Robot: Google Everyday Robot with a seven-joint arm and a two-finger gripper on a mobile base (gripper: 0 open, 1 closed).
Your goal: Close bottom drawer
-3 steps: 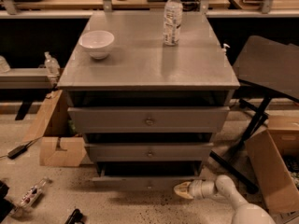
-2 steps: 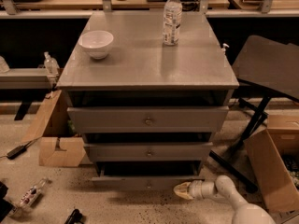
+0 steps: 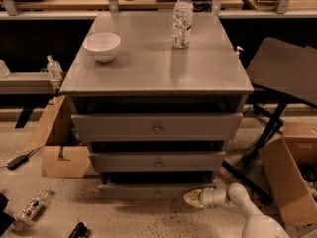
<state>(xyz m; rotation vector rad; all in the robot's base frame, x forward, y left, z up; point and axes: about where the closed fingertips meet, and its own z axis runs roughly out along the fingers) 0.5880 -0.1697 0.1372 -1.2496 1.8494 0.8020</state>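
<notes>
The grey cabinet point(image 3: 158, 78) has three drawers. The bottom drawer point(image 3: 143, 191) is the lowest, plain grey with a small round knob point(image 3: 158, 194), and its front stands out a little from the cabinet. My gripper point(image 3: 190, 198) is low near the floor at the right end of the bottom drawer's front, pointing left, with its tip at or against the front. The white arm point(image 3: 237, 202) comes in from the lower right. The middle drawer point(image 3: 157, 161) and top drawer point(image 3: 156, 127) sit above it.
A white bowl point(image 3: 102, 45) and a water bottle point(image 3: 182, 19) stand on the cabinet top. Cardboard boxes point(image 3: 64, 157) lie at left and another box point(image 3: 290, 182) at right. A dark table point(image 3: 285, 78) stands right. Small items litter the floor at lower left.
</notes>
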